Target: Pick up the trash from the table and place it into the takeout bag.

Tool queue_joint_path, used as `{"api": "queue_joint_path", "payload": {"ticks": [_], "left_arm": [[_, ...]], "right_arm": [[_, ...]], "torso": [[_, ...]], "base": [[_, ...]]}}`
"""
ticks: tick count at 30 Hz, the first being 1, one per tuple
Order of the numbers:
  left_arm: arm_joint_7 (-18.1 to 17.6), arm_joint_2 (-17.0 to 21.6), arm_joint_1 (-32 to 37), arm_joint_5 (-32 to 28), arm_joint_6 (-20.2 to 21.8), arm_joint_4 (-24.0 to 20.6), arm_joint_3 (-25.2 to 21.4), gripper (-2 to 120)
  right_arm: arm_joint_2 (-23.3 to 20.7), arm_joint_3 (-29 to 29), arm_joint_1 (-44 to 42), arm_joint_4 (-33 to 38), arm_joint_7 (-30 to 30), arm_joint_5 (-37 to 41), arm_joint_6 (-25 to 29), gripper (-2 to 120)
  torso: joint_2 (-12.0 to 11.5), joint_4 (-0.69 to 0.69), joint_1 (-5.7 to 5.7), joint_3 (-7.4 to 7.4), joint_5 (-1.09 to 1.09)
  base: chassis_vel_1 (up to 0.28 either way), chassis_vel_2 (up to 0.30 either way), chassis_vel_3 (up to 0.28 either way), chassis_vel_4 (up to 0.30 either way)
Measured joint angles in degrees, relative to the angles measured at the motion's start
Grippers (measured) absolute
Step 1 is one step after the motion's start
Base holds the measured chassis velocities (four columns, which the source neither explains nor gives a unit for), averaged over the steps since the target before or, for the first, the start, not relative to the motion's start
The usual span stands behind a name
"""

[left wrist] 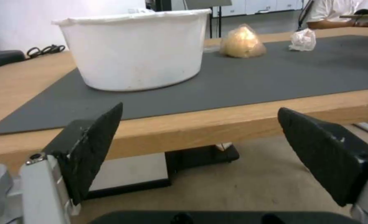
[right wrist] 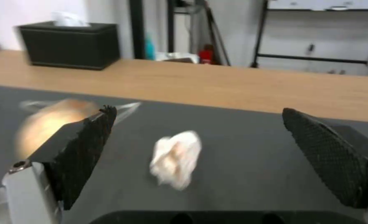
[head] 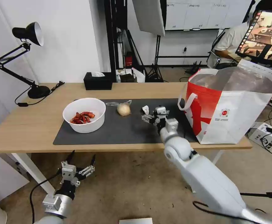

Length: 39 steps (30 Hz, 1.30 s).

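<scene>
A crumpled white tissue lay on the dark grey mat, directly ahead of your right gripper and centred between its spread fingers, which held nothing. The bagged beige lump sat just left of the tissue, the white bowl farther left on the mat, the takeout bag open to the right. Your left gripper hung open below the table edge.

The light-wood table carries a dark grey mat (bowl, bagged lump and tissue sit on it), a black desk lamp, tissue box and takeout bag
</scene>
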Motion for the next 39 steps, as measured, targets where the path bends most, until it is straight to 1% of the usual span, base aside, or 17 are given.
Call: {"api": "queue_joint_path", "payload": {"ticks": [2,3,4,7,8,10,11,14,19,28,30,31,33,34,37,38,39], "left_arm": [[0.0,0.0,-0.1,0.0,0.0,0.1,0.0,100],[0.0,0.0,-0.3,-0.1,-0.1,0.2,0.1,100],[0.0,0.0,-0.3,-0.1,-0.1,0.2,0.1,100],[0.0,0.2,-0.5,-0.1,-0.1,0.5,0.4,100],[0.0,0.2,-0.5,-0.1,-0.1,0.5,0.4,100],[0.0,0.3,-0.6,-0.1,-0.1,0.7,0.7,100],[0.0,0.3,-0.6,-0.1,-0.1,0.7,0.7,100],[0.0,0.2,-0.5,0.0,-0.5,0.7,0.8,100],[0.0,0.1,0.2,0.1,-0.6,0.2,0.8,100],[0.1,0.1,0.4,0.1,-0.9,0.4,0.9,100],[0.1,-0.1,0.4,0.3,-0.9,0.5,1.2,100],[0.1,-0.1,0.4,0.3,-0.9,0.5,1.2,100],[0.1,-0.2,0.5,0.4,-0.9,0.6,1.5,100],[0.1,-0.2,0.5,0.4,-0.9,0.6,1.5,100],[0.1,-0.2,0.6,0.4,-1.1,0.7,1.5,100],[0.1,-0.2,0.6,0.4,-1.1,0.7,1.5,100],[0.1,-0.1,0.7,0.4,-1.1,0.7,1.5,100]], "right_arm": [[1.3,-0.4,2.1,-3.1,1.0,0.3,-0.7,100],[3.0,-1.0,4.1,-6.6,1.8,0.7,-1.3,100],[3.0,-1.0,4.1,-6.6,1.8,0.7,-1.3,100],[6.1,-1.7,7.0,-12.6,2.6,0.9,-2.0,100],[6.1,-1.7,7.0,-12.6,2.6,0.9,-2.0,100],[8.2,-1.9,8.3,-16.4,2.8,0.7,-2.3,100],[8.2,-1.9,8.3,-16.4,2.8,0.7,-2.3,100],[10.3,-1.6,9.1,-20.2,1.8,0.4,-2.3,100],[11.5,-1.3,9.3,-22.6,-0.1,-0.1,-2.0,100],[13.0,-1.5,9.8,-24.0,-1.1,-0.8,-1.7,98],[13.0,-1.7,9.8,-24.1,-1.1,-0.8,-1.7,89],[13.0,-1.7,9.8,-24.1,-1.1,-0.8,-1.7,89],[12.8,-1.8,9.8,-24.1,-1.1,-0.8,-1.8,78],[12.8,-1.8,9.8,-24.1,-1.1,-0.8,-1.8,78],[12.3,-1.8,9.3,-23.9,-1.0,-0.8,-1.9,64],[12.3,-1.8,9.3,-23.9,-1.0,-0.8,-1.9,64],[12.1,-1.8,9.2,-23.6,-1.0,-0.8,-1.9,59]], "torso": [[0.0,0.0,0.0,0.0,-0.01],[0.0,0.0,0.0,0.0,0.0],[0.0,0.0,0.0,0.0,0.0],[0.0,0.0,0.0,0.0,-0.01],[0.0,0.0,0.0,0.0,-0.01],[0.0,0.0,0.0,0.0,-0.01],[0.0,0.0,0.0,0.0,-0.01],[0.0,0.0,0.0,0.0,0.0],[0.0,-0.01,0.0,0.0,0.0],[0.0,0.0,-0.01,-0.01,0.0],[0.0,0.0,-0.01,-0.01,0.0],[0.0,0.0,-0.01,-0.01,0.0],[0.0,0.0,-0.01,-0.01,0.0],[0.0,0.0,-0.01,-0.01,0.0],[0.0,-0.01,-0.01,0.0,0.0],[0.0,-0.01,-0.01,0.0,0.0],[0.0,-0.01,-0.01,-0.01,0.0]], "base": [[0.0,0.0,0.0,0.0],[0.0,0.0,0.0,0.0],[0.0,0.0,0.0,0.0],[0.0,0.0,0.0,0.0],[0.0,0.0,0.0,0.0],[0.0,0.0,0.0,0.0],[0.0,0.0,0.0,0.0],[0.0,0.0,0.0,0.0],[0.0,0.0,0.0,0.0],[0.0,0.0,0.0,0.0],[0.0,0.0,0.0,0.0],[0.0,0.0,0.0,0.0],[0.0,0.0,0.0,0.0],[0.0,0.0,0.0,0.0],[0.0,0.0,0.0,0.0],[0.0,0.0,0.0,0.0],[0.0,0.0,0.0,0.0]]}}
